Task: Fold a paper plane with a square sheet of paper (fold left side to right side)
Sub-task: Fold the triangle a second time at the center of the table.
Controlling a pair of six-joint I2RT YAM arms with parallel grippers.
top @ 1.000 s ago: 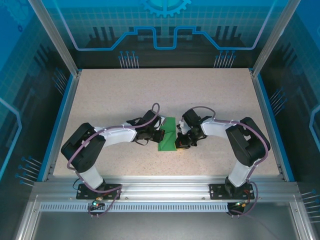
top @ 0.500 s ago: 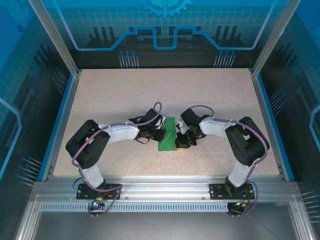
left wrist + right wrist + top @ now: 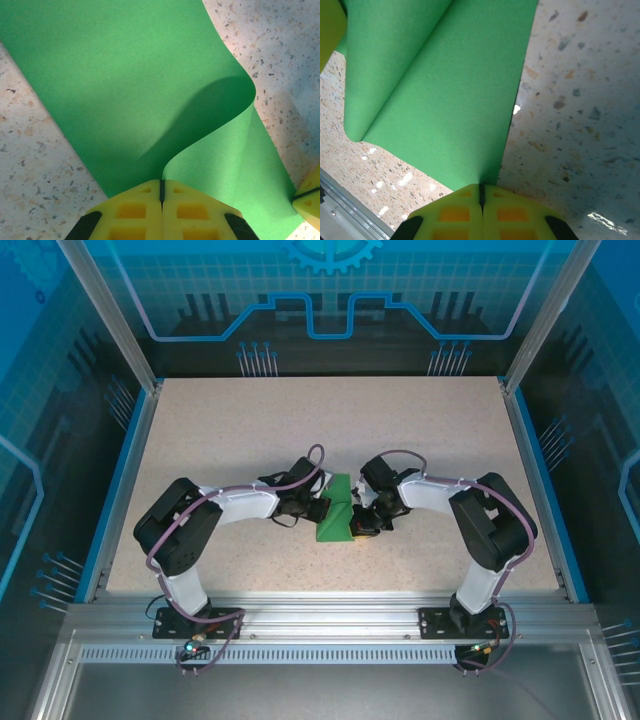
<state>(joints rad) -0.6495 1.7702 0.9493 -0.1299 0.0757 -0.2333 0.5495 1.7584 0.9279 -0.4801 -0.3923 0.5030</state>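
The square sheet of paper (image 3: 337, 512) lies midway between the side edges of the counter (image 3: 300, 430), nearer its near edge. The left claw (image 3: 161, 192) is pinched tight on the sheet's left border, which curls up in a soft loop, and the right claw (image 3: 481, 189) is clamped on the right border. To fold well, I judge the left claw should carry its border low across to meet the right one squarely while the right claw anchors, then flatten the loop. No brand, label or writing is legible.
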